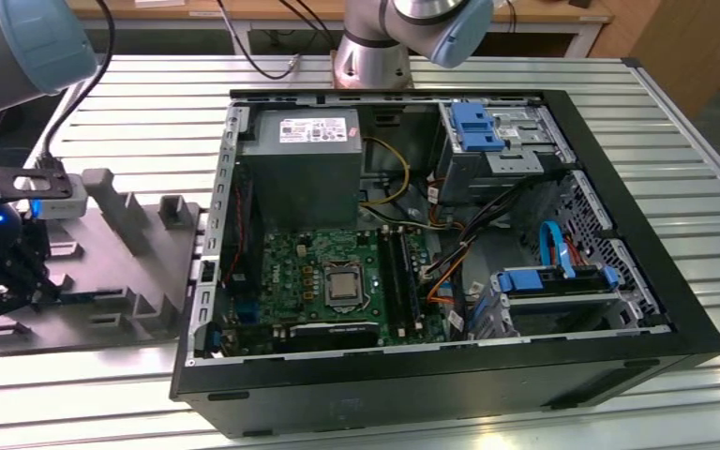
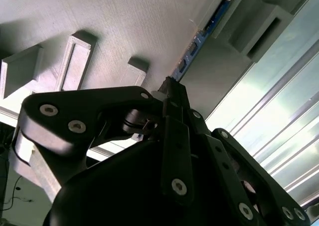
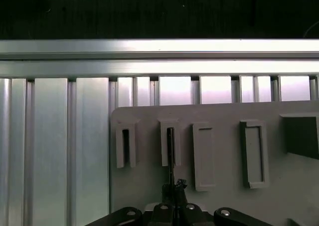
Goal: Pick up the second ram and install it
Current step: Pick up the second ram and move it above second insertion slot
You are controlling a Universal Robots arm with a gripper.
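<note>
The second ram (image 2: 202, 36) is a thin blue-green stick standing on edge in a slot of the grey holder fixture (image 2: 124, 21). In the first wrist view the second ram (image 3: 170, 151) shows edge-on as a dark sliver in one slot of the fixture (image 3: 224, 116). My gripper (image 2: 169, 89) has its black fingers pinched together on the near end of the stick. In the exterior view my gripper (image 1: 4, 291) hangs over the fixture (image 1: 123, 244) at the exterior view's left, beside the open computer case. The fingertips (image 3: 175, 186) meet on the stick.
The open black computer case (image 1: 460, 361) lies in the middle of the slatted aluminium table (image 1: 685, 141). Inside are the green motherboard (image 1: 310, 267), its black memory slots (image 1: 397, 272), a grey power supply (image 1: 304, 159) and loose cables. An arm base (image 1: 373, 52) stands behind the case.
</note>
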